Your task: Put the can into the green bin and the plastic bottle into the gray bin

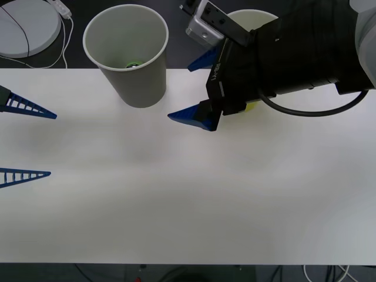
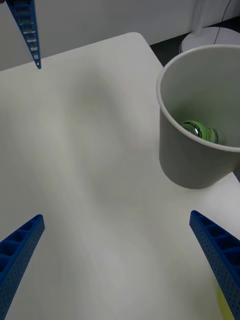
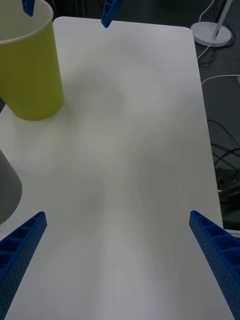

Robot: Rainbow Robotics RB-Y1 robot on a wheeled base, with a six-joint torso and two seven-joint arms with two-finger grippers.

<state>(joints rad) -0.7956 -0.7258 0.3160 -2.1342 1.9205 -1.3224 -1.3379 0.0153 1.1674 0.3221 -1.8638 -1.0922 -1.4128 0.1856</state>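
The right gripper (image 1: pixel 197 88) hangs over the far side of the table (image 1: pixel 188 200), its two blue ribbed fingers (image 2: pixel 215 252) spread wide with nothing between them, so it is empty. Just off to its left side stands the gray bin (image 1: pixel 130 56), upright, and the right wrist view looks straight into it: the plastic bottle (image 2: pixel 201 132) lies at the bottom as a glint of bright green with a shiny end, so the bottle half of the task looks done. Directly under and behind the right arm is the green bin (image 1: pixel 251 17), mostly covered by the black forearm, with just an arc of white rim and a sliver of yellow-green wall showing; from the left wrist view its outer wall is plain, but its inside is out of sight. No can is visible on the bare tabletop, which suggests it already sits in the green bin, though that cannot be confirmed from here. Well apart from the right gripper, at the robot's left edge of the table, the left gripper (image 1: pixel 26 141) waits with its fingers likewise parted and empty. My reading is that the sorting is finished or nearly so, with only withdrawal of the arm left.
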